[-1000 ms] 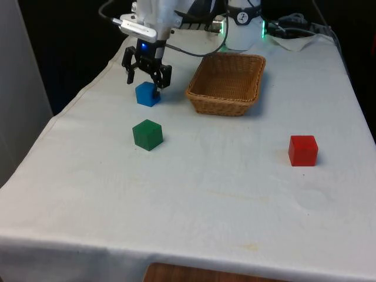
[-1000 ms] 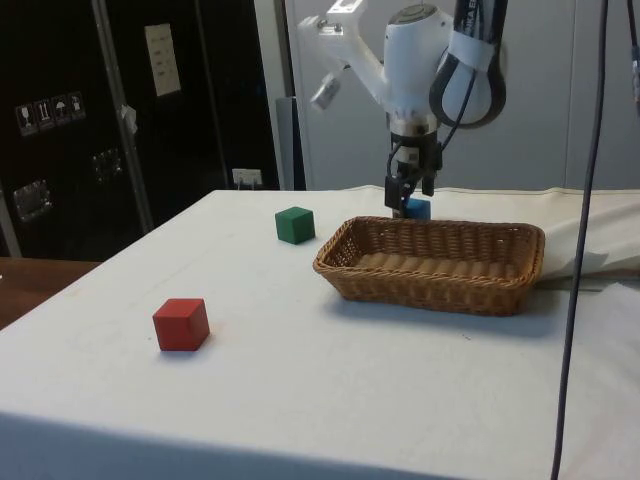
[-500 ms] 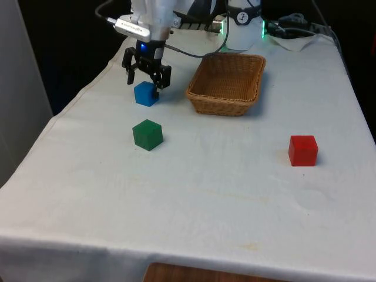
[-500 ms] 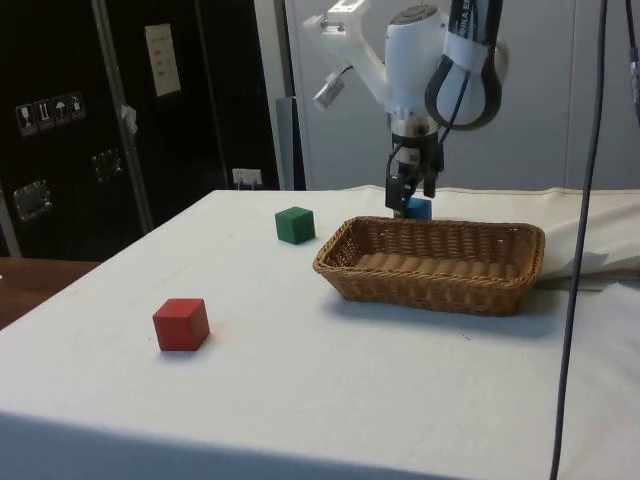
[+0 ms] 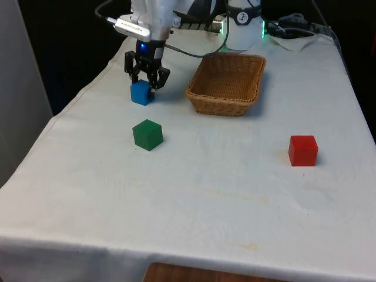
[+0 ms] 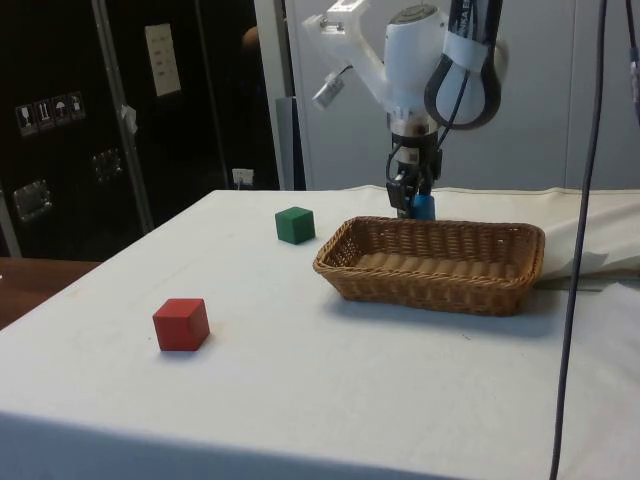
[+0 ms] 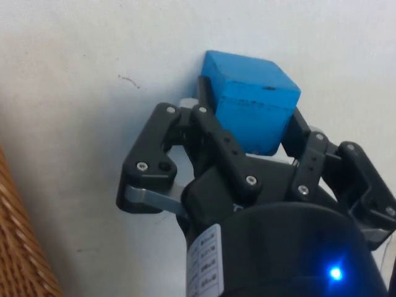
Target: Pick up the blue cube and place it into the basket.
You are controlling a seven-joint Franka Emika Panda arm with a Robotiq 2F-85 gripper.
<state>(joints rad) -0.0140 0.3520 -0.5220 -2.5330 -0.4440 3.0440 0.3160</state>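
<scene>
The gripper [image 5: 144, 82] is clenched on the blue cube [image 5: 140, 93], with 1 finger on each side of it, at the far left of the table [image 5: 205, 182]. The basket [image 5: 226, 83] sits just to the front view's right of the cube. The arm reaches straight down, so I think the next move is up, then right.

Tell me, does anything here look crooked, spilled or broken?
Nothing stands out. The gripper is shut on the blue cube, the basket sits upright, and the green cube and red cube rest flat on the cloth.
</scene>
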